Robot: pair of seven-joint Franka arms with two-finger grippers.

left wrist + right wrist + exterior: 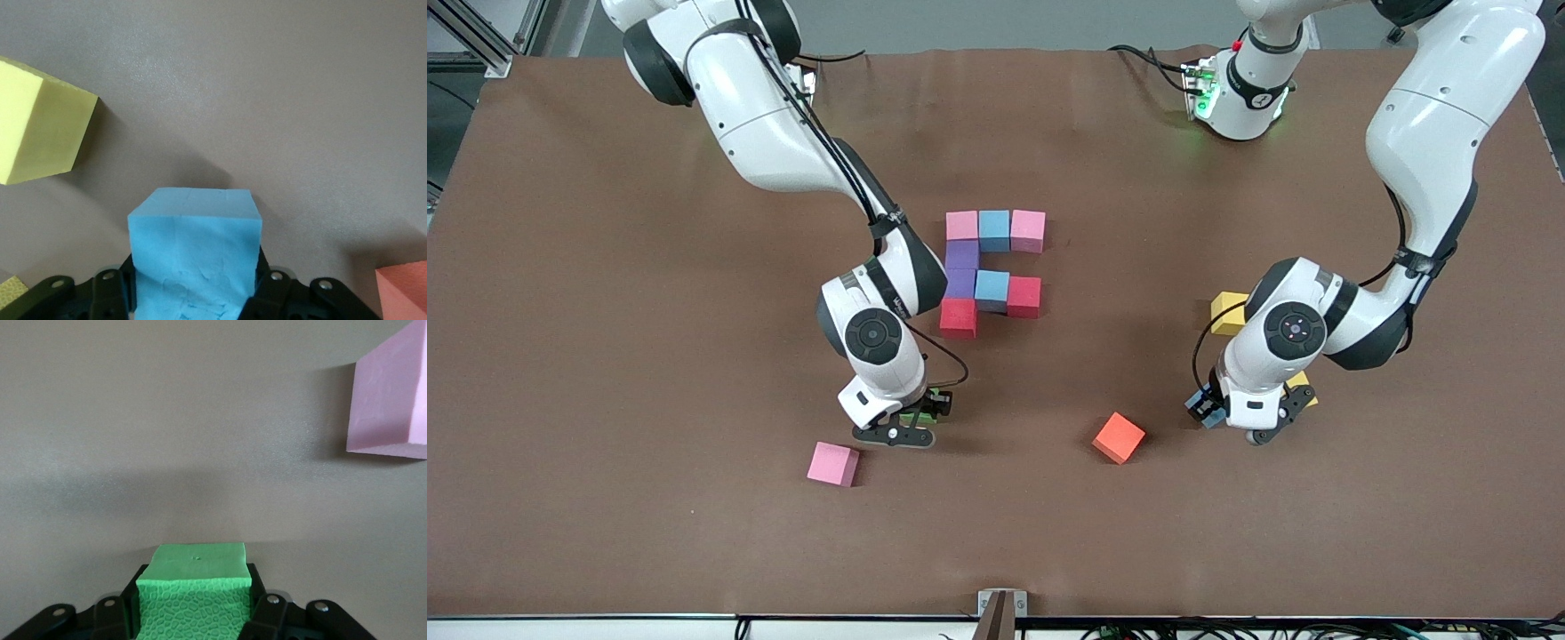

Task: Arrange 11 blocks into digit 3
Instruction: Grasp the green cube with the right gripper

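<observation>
Gripping the green block [195, 597], the right gripper [895, 428] hovers a little above the surface, closed on it; the half-built digit 3 [991, 271] lies up-table from it, toward the bases. The left gripper [1232, 418] clamps a light blue block [193, 257]. Matte, square-edged foam cubes, all 1 size.
</observation>
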